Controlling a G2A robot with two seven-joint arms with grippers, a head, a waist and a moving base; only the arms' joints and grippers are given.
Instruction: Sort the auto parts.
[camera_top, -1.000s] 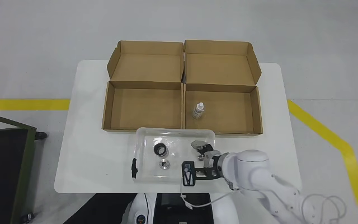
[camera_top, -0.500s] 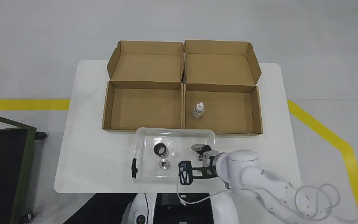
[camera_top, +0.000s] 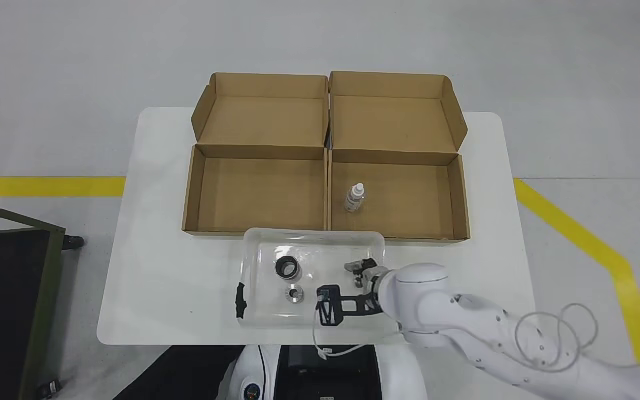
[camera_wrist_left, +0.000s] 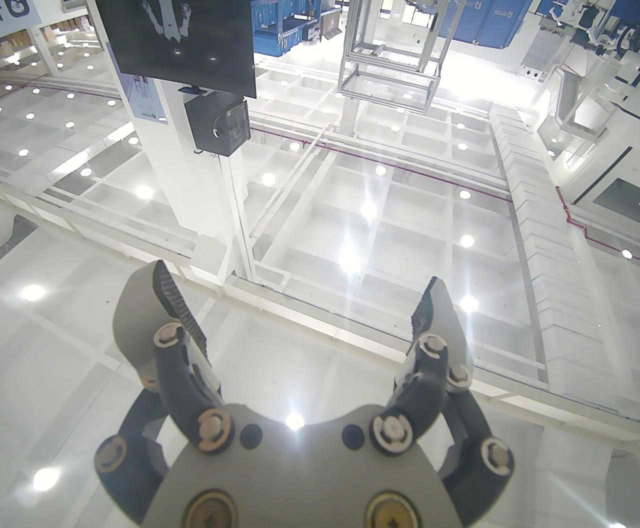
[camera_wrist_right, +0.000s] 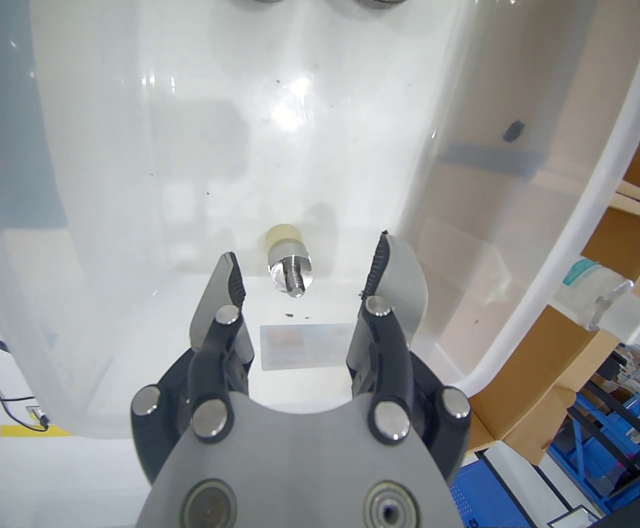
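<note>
The right gripper (camera_wrist_right: 306, 248), fingers spread and holding nothing, hung in the clear tray (camera_wrist_right: 575, 210) with the small threaded stud (camera_wrist_right: 289, 267) lying on the tray floor straight ahead between its fingertips, long axis running along the fingers, threaded end toward the wrist.

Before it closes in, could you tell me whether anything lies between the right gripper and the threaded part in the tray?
Nothing visible does: the open right gripper faces the threaded part directly, on bare floor of the clear tray.
</note>
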